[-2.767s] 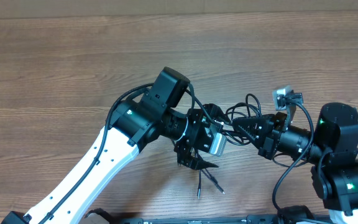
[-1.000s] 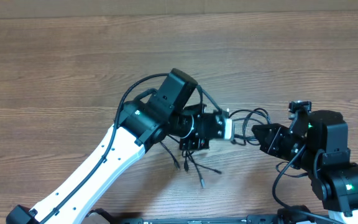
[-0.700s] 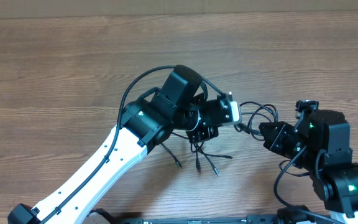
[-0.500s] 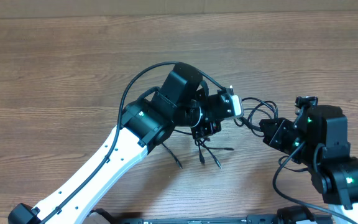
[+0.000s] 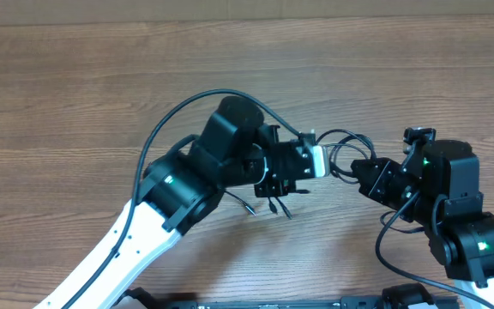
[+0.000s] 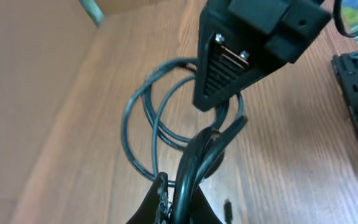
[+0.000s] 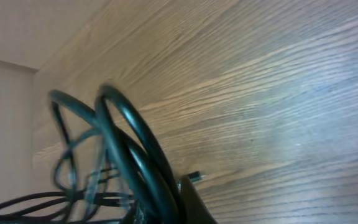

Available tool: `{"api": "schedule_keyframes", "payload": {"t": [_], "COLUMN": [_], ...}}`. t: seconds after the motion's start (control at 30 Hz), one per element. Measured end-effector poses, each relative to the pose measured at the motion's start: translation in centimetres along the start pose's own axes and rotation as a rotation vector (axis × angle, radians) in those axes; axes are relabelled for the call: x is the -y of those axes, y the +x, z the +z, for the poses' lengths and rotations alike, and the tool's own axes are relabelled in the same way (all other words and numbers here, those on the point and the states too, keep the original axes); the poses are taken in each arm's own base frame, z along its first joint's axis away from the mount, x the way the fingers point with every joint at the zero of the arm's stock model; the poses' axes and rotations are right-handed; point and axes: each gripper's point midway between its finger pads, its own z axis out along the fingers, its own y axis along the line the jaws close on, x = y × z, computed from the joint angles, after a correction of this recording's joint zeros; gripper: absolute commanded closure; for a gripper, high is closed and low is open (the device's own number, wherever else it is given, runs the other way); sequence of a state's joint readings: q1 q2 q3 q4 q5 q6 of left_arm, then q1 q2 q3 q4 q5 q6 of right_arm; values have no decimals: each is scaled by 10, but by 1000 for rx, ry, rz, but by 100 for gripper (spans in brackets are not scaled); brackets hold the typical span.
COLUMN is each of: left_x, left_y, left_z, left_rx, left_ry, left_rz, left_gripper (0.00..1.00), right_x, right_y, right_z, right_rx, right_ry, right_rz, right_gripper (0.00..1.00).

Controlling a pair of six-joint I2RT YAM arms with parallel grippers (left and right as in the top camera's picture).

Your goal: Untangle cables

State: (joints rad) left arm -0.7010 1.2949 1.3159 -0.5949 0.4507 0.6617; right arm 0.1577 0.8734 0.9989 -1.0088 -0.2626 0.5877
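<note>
Overhead, the cables [image 5: 347, 151] show as a small bunch of thin black loops just off the tip of the left gripper [image 5: 327, 163]. They fill the short gap between it and the right gripper [image 5: 360, 169]. From the left wrist, two or three round loops fan out ahead of the left gripper over the wood, overlapping one another. How they cross inside the bunch cannot be made out.

Several loose ends [image 5: 273, 206] with small plugs trail out beneath the left gripper's wrist, on the side toward the robot's base. Whether they touch the wood is unclear.

The left gripper is clamped tight on the cables, with strands running straight into its closed fingertips. Facing the left gripper, almost tip to tip with it, the right gripper is pinched down narrow on the far side of the same bunch. Its own camera shows the loops springing up from its finger, blurred by closeness.

Behind the left gripper, the left arm [image 5: 131, 236] stretches away, black near the wrist and white farther back. Across from the left gripper, the black right arm [image 5: 453, 180] stands bunched up close. Beneath it all lies a brown wooden table [image 5: 75, 86].
</note>
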Motion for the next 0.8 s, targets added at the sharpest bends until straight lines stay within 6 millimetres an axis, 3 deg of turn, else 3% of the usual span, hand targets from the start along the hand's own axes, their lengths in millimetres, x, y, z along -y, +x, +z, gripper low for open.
{"api": "schedule_keyframes", "payload": {"t": [0.03,0.17,0.3,0.53,0.8], "left_x": [-1,-19,-21,-17,-4], "left_y": [-2,-14,-27,-14,6], "left_z": [-4,-43,-75,-73,-72], "left_rx": [3,22,36,-25,-102], "left_ry": [-14,-156,-230,-209,-150], "left_rz": [14,94,187,231,245], "left_gripper": [96,96,96,96,96], "right_x": [3,43,51,44,17], "right_y": [1,7,7,11,7], "right_z": [0,5,9,10,13], "right_rx": [-4,-9,-13,-36,-40], "right_ry": [15,181,218,178,40], "right_rz": [3,29,33,34,10], "right_gripper": [80,81,81,80,72]}}
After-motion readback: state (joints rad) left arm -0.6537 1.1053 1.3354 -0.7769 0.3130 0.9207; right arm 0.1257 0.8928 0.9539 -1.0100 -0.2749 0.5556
